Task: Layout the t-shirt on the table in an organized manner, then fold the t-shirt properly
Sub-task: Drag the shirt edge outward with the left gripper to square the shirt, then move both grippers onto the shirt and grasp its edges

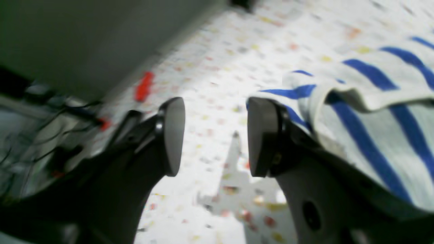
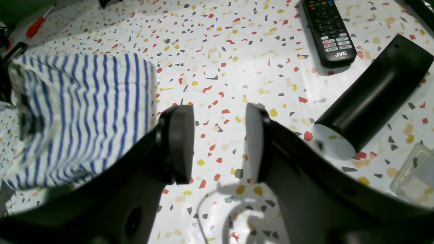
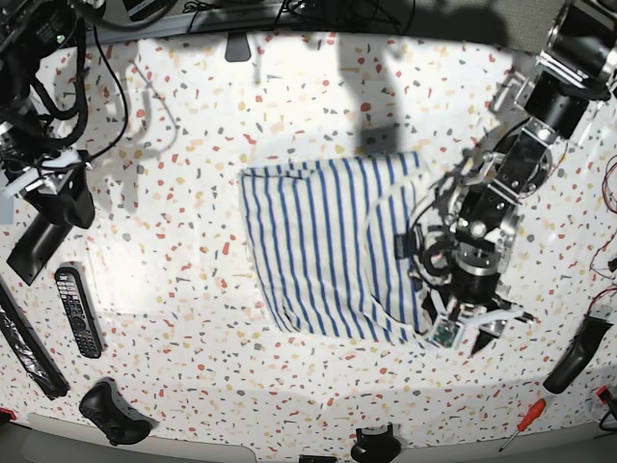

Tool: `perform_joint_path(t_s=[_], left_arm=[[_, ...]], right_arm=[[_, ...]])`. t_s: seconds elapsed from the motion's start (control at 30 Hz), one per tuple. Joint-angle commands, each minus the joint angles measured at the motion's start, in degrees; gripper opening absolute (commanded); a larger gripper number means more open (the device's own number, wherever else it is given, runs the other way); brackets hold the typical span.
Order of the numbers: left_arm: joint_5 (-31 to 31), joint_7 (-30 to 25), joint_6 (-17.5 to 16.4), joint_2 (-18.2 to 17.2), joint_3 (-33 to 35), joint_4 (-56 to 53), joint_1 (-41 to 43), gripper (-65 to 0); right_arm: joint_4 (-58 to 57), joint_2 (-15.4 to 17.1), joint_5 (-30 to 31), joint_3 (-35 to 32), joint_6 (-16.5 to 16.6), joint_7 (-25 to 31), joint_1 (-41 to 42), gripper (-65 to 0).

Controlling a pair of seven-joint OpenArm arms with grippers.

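The t-shirt (image 3: 333, 251), white with thin blue stripes, lies bunched into a rough rectangle in the middle of the table (image 3: 193, 135), a dark tag showing on its right side. My left gripper (image 1: 215, 105) hangs low over the table at the shirt's right edge. It is open with nothing between its fingers, and a striped fold (image 1: 369, 101) rests against the outside of one finger. My right gripper (image 2: 219, 112) is open and empty over bare table. The t-shirt (image 2: 84, 115) lies well off to its left in the right wrist view.
A black remote (image 2: 328, 30), a long black curved cover (image 2: 376, 95) and a clear container (image 2: 413, 176) lie near the right gripper. A red screwdriver (image 2: 39, 23) lies beyond the shirt. In the base view, a black controller (image 3: 108, 410) and the same screwdriver (image 3: 521, 424) sit at the front edge.
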Motion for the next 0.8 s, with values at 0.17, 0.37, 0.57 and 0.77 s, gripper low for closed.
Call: perform_joint_path(t_s=[0.17,0.37,0.57,0.77], left_arm=[[0.39,3.5,1.77,-0.9,-0.46,0.85,-4.26,-38.1],[-0.35,4.22,1.79,-0.9,-0.46,0.87,-3.91,-38.1],[5.7,19.41,1.79,-0.63,-0.46,8.57,-3.96,-38.1],[4.72,29.62,1.79,-0.59,-0.46,27.32,-2.29,-38.1]], right_arm=[[0.98,0.79,1.31,0.2,0.59,1.09,0.5,-40.6],[0.98,0.76,2.08,0.2,0.59,1.11,0.5,-40.6],[-0.59,0.79,3.19,-6.36,0.98,8.59,2.29,-40.6],[-11.78,0.76,-4.5,-21.38,0.76,13.49,12.94,-40.6]])
